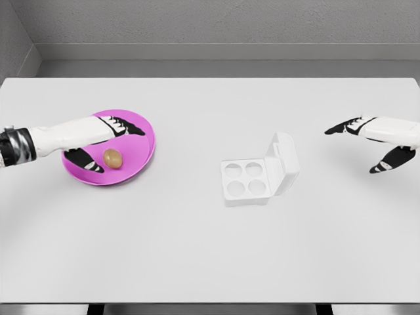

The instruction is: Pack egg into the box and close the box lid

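Observation:
A brown egg lies on a magenta plate at the left of the white table. My left hand hovers over the plate, fingers spread, thumb just left of the egg and the other fingers behind it, holding nothing. A white egg box with four empty cups sits at mid-table, its lid standing open on the right side. My right hand floats open at the far right, apart from the box.
The white table spans the view, with a grey wall behind its far edge and its front edge at the bottom.

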